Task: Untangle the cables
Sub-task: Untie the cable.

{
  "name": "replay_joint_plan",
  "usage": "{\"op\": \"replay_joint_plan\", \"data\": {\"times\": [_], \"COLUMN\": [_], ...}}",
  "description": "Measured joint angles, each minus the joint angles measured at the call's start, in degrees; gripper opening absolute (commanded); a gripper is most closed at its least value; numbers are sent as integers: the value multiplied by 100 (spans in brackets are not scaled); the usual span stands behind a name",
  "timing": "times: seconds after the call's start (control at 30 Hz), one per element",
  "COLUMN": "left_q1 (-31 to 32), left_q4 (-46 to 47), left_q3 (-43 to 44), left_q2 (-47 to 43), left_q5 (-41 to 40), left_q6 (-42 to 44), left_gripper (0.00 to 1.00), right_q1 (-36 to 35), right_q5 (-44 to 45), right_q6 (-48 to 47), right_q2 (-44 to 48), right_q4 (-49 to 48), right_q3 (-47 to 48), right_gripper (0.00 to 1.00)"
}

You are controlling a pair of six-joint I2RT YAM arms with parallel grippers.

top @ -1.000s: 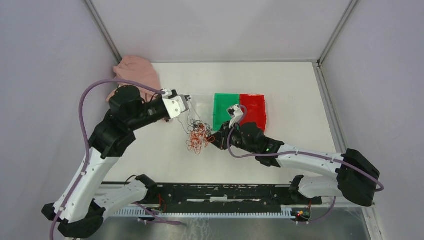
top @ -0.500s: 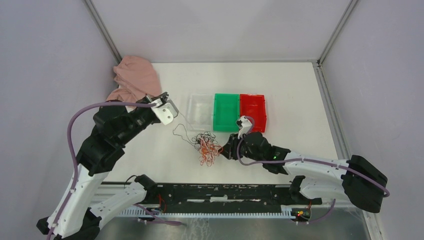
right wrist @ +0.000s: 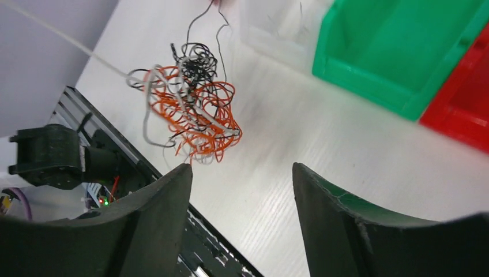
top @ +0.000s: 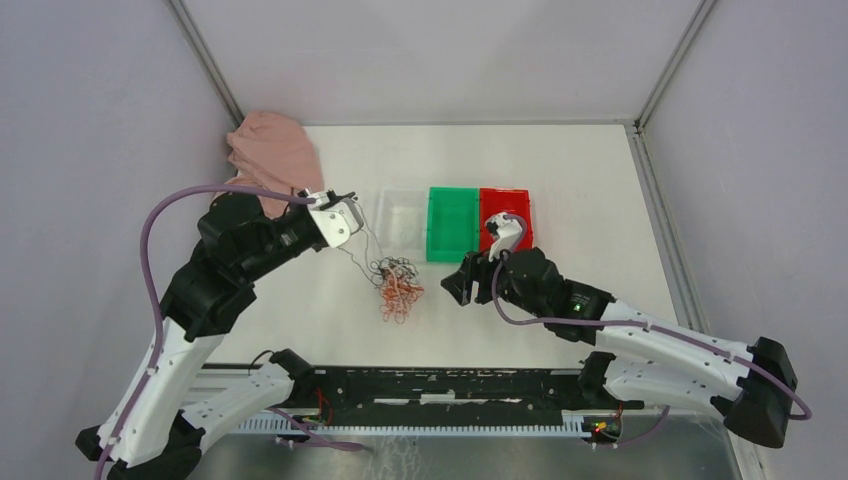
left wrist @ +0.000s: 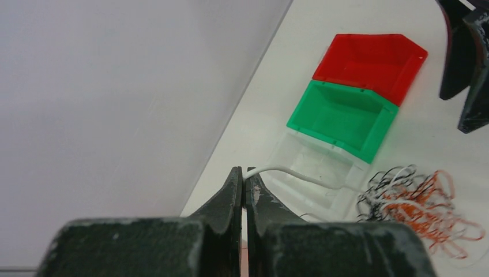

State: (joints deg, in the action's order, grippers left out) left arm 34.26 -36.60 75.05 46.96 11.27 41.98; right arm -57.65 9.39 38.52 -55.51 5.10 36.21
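Left fingers (left wrist: 236,187): clenched on white strand (left wrist: 300,172), which leads toward cable wad (left wrist: 412,202).
Right fingers (right wrist: 170,196): spread, empty; cable wad lies ahead, left of centre, on bench (right wrist: 323,144).
Cable wad position: between both arms.

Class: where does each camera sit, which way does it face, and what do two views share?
Top external: above, behind the bases, facing down at table; left arm, right arm show.
Left wrist: faces the green bin past shut left tool.
Right wrist: faces down at cables past open right tool.
Both wrist views share cables and green bin.
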Motion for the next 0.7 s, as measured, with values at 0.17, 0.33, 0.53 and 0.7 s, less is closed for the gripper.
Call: {"op": "replay_joint_plan", "data": {"times": [0.17,0.33,0.53,0.7], "left_q1": [0,0,0,0], "left_q4": [-15,-2,26,31], "left_q3": [-13,-11,-11,-11], "left_q2": [15,94,210,214], "left_q5": [396,584,586,634], "left_q6": [-345,-708,-975,-1034], "left_gripper": [3,3,3,3], "right_q1": [-13,-214,-507,-564], "right_q5": [-50,-326,-918,-1333], "right_q6": [-286,-407,-339,-127], "right_q2": [42,-442,-1231,-1676], "right_q4": [79,-317,-1266,-2103], "right_q3": [616,848,933,1106], "right_gripper": [74,64,60,59]}}
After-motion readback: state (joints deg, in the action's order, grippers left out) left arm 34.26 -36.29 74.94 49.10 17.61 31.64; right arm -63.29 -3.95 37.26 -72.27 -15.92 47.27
